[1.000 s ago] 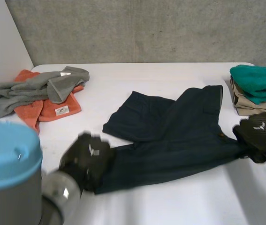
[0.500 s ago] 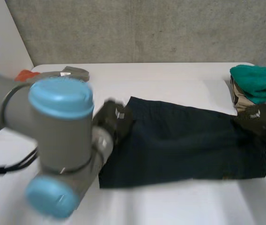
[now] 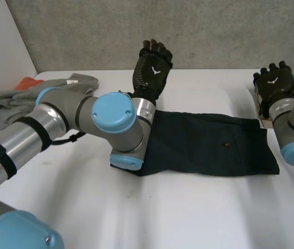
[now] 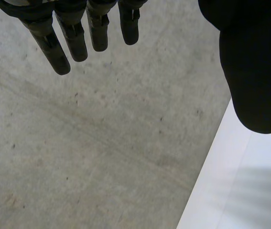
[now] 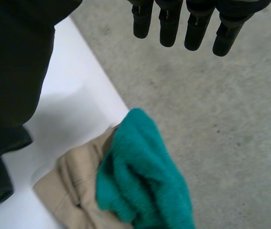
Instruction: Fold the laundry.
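A crumpled grey towel lies over an orange cloth at the upper left of the head view, on the far left corner of the white table. The robot's left arm reaches in from the lower left and bends across the table's middle. The left hand stands upright at upper centre, against the concrete wall and clear of every cloth. In the left wrist view its fingers are straight and spread, holding nothing. The dark navy shorts lie folded into a flat, long band at the centre of the frame. Their left end is tucked behind the left arm's wrist and their right end reaches toward the right arm. At the upper right, the right hand is held above the table's far right edge, palm away from the camera. The right wrist view shows its fingers extended and empty, with a teal towel resting on a folded tan garment below the fingertips.
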`<action>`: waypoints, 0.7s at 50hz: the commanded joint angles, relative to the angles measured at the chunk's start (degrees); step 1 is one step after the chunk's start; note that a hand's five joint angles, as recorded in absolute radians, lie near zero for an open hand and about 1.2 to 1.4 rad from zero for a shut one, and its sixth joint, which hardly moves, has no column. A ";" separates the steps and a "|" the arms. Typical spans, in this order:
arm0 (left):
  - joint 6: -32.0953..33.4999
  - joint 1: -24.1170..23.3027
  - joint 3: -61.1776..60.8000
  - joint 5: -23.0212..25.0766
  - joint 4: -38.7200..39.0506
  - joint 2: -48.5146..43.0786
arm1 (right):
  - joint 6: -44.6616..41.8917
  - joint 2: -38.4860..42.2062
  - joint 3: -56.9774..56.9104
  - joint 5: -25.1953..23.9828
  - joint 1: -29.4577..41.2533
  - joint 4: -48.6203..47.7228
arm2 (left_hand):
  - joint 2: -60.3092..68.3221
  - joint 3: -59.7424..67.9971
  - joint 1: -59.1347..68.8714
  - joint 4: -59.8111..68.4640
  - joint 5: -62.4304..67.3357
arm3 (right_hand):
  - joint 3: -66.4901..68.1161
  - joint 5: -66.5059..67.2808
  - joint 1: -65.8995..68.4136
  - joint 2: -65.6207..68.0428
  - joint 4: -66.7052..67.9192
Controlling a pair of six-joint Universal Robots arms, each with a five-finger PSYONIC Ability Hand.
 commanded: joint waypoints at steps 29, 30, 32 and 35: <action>-21.76 -1.22 -45.16 3.13 -3.75 36.15 | 0.63 -16.14 26.75 -10.06 -13.39 4.31 | -2.17 -2.31 -0.91 -1.66 -2.82 | 67.98 67.34 67.20 67.89 67.94; -21.84 -1.22 -45.43 3.13 -3.75 36.85 | -1.12 -17.20 26.58 -9.80 -13.39 4.66 | -2.17 -2.31 -0.91 -1.66 -2.82 | 67.98 67.34 67.20 67.89 67.94; -21.84 -1.22 -45.96 3.13 -3.75 38.78 | -6.23 -18.79 26.14 -9.36 -13.04 4.67 | -2.17 -2.31 -0.91 -1.66 -2.82 | 67.98 67.34 67.20 67.89 67.94; -21.84 -1.22 -47.09 3.13 -3.75 40.45 | -10.53 -19.49 25.96 -10.76 -11.03 3.53 | -2.17 -2.31 -0.91 -1.66 -2.82 | 67.98 67.34 67.20 67.89 67.94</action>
